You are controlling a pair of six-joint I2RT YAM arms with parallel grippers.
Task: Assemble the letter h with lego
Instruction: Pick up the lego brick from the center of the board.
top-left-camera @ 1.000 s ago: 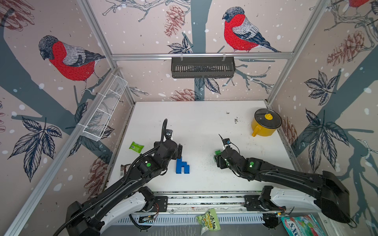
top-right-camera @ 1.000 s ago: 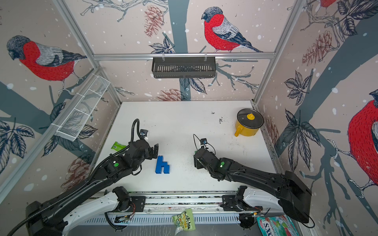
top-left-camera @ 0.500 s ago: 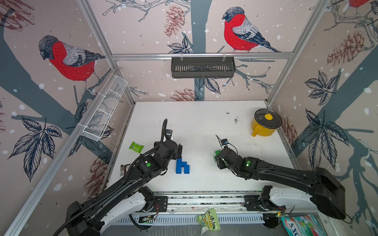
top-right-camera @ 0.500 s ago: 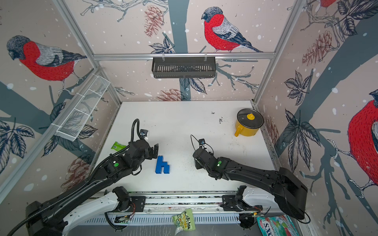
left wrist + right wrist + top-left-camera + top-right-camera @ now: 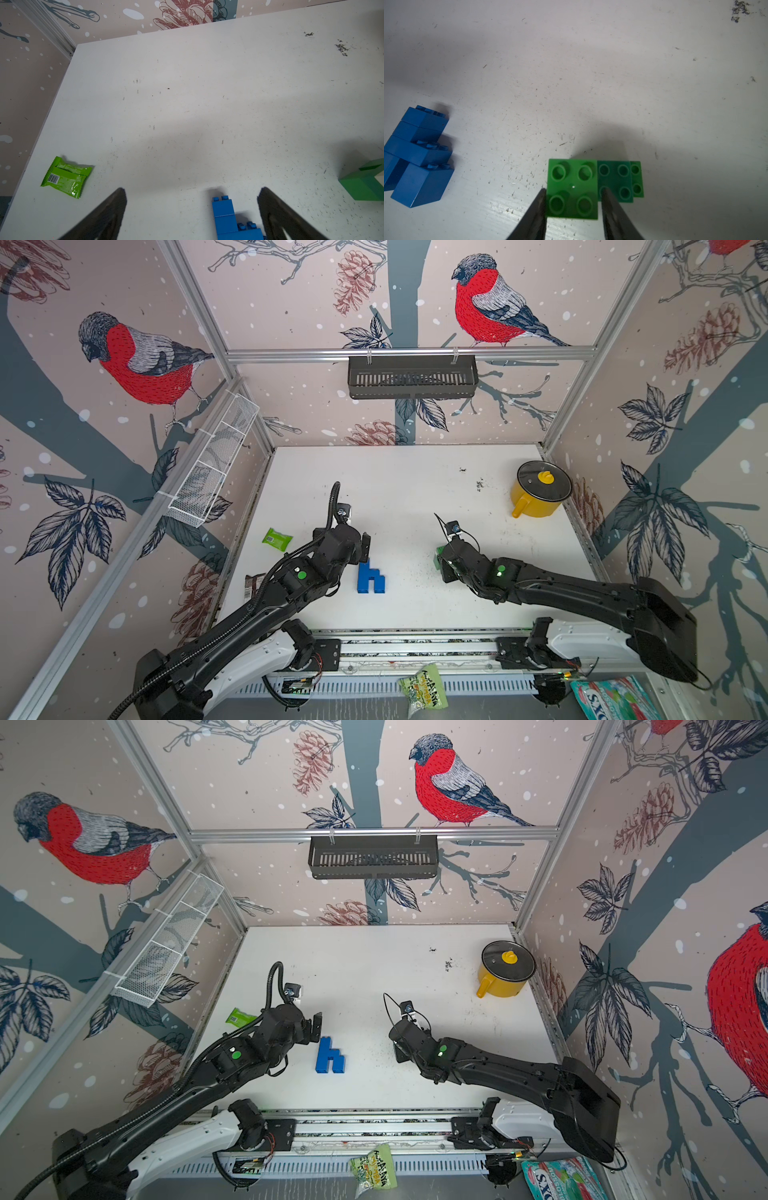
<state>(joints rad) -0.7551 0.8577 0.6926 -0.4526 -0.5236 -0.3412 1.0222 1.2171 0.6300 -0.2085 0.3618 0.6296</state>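
Note:
The blue lego (image 5: 370, 577) (image 5: 329, 1056) lies flat on the white table (image 5: 415, 489) as a letter h. My left gripper (image 5: 360, 549) (image 5: 192, 193) hovers open just behind its tall end (image 5: 223, 209), holding nothing. To the right, my right gripper (image 5: 440, 562) (image 5: 573, 193) is closing on a bright green square lego brick (image 5: 572, 189), with one finger at each side. A darker green brick (image 5: 614, 180) and another green one (image 5: 637, 178) sit directly beside it. In a top view only a sliver of green (image 5: 437, 553) shows past the right wrist.
A yellow lidded pot (image 5: 538, 495) stands at the back right. A flat light-green packet (image 5: 277, 539) (image 5: 66, 178) and a dark wrapper (image 5: 253, 585) lie by the left edge. A black basket (image 5: 411, 377) hangs on the back wall and a white wire basket (image 5: 212, 464) on the left wall.
My right gripper has narrowed its jaws around the green brick and its arm has edged slightly left. The left arm and the blue h have not moved.

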